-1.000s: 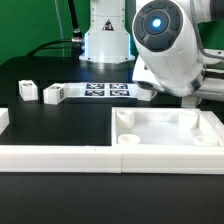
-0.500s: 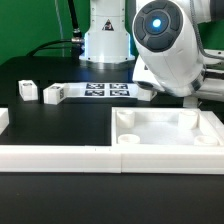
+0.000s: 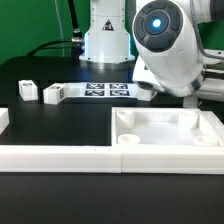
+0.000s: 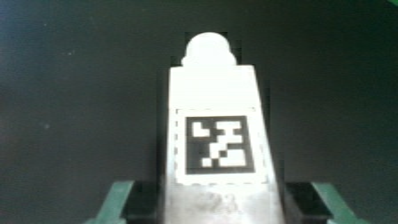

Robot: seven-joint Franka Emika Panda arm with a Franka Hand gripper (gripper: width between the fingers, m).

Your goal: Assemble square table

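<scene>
- Right now, in the wrist view, you have a white leg (image 4: 217, 100) lying straight between the two fingers (image 4: 121, 200) of the pincer (image 4: 222, 208). Its rounded tip points away from the pincer, over the dark table.
- You can read a black-and-white tag (image 4: 221, 146) on the face of that leg turned to the camera, on the half nearer the pincer.
- The fingers flank the leg closely on both sides, neither spread wide nor brought fully together. The spot where they meet the leg is blurred, but they have closed on it and clamp it.
- In the exterior view the arm (image 3: 165, 50) fills the upper right of the frame and hides the pincer from you.
- The table top (image 3: 165, 142) lies at the lower right of that frame, rim upward, directly below the arm.
- At mid left you see one leg block (image 3: 27, 90) and, just right of it, a second leg block (image 3: 52, 94) standing at the left end of the marker board (image 3: 100, 91).
- A long white rail (image 3: 55, 158) runs across the lower frame, just in front of the table top.
</scene>
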